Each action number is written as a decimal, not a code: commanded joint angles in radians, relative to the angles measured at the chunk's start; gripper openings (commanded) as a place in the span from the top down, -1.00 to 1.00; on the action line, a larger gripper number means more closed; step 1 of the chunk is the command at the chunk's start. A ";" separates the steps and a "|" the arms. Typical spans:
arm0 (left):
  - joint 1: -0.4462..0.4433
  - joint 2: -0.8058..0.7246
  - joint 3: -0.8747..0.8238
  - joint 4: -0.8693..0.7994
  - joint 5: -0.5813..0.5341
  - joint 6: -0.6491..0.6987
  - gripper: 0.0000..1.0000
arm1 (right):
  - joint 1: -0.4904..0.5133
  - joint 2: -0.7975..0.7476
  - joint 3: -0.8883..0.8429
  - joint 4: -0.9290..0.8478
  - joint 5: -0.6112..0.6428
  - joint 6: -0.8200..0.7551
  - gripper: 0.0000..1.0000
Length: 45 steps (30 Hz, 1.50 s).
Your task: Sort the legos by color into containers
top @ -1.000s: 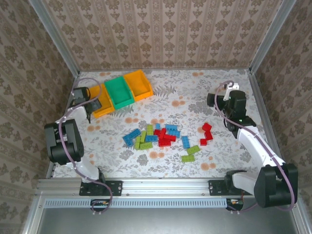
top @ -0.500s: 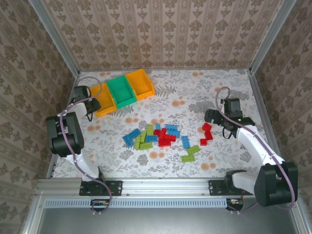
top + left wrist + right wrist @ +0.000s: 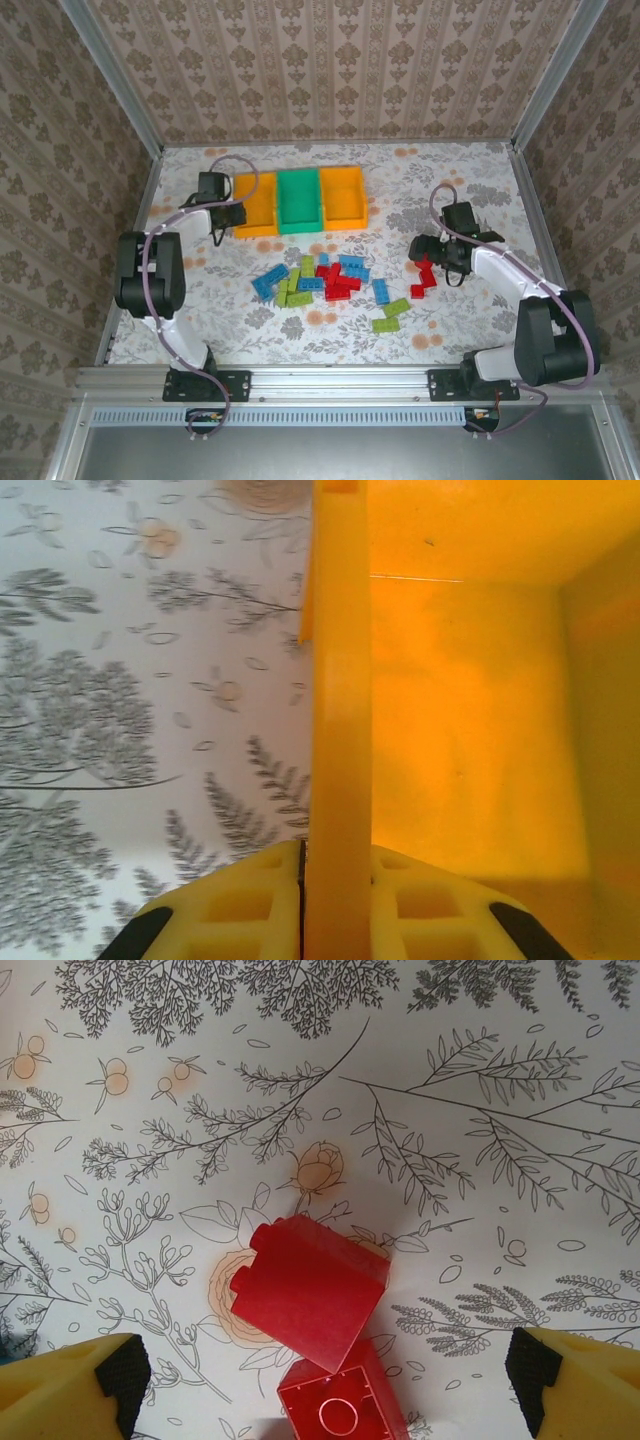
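The legos (image 3: pixel 325 280), red, blue and lime green, lie loose at the middle of the table (image 3: pixel 450 190), with a few red bricks (image 3: pixel 424 272) apart at 3 o'clock of the pile. At 12 o'clock of the pile the three containers (image 3: pixel 298 200) stand in a touching row: orange-yellow, green, orange-yellow. The left gripper (image 3: pixel 228 212) is clenched on the 9 o'clock wall of the left bin (image 3: pixel 460 730). The right gripper (image 3: pixel 430 252) hovers over the red bricks, fingers (image 3: pixel 110 1375) spread wide, grasping nothing.
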 commanded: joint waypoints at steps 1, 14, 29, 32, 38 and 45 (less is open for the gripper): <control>-0.018 -0.018 0.049 0.011 0.033 -0.021 0.65 | 0.008 0.034 0.040 -0.041 -0.024 0.045 -0.89; -0.096 -0.017 0.010 0.029 0.051 -0.114 0.52 | 0.026 0.150 0.093 -0.044 -0.005 0.078 -0.70; -0.223 -0.030 -0.075 0.093 0.029 -0.151 0.49 | 0.027 0.221 0.122 -0.054 0.001 0.065 -0.46; -0.250 -0.033 -0.079 0.092 0.021 -0.146 0.49 | 0.027 0.221 0.122 -0.057 0.003 0.064 -0.46; -0.291 -0.053 -0.100 0.097 -0.002 -0.155 0.45 | 0.027 0.234 0.127 -0.060 0.006 0.059 -0.37; -0.300 -0.093 -0.126 0.095 -0.025 -0.181 0.03 | 0.028 0.253 0.133 -0.053 0.001 0.055 -0.19</control>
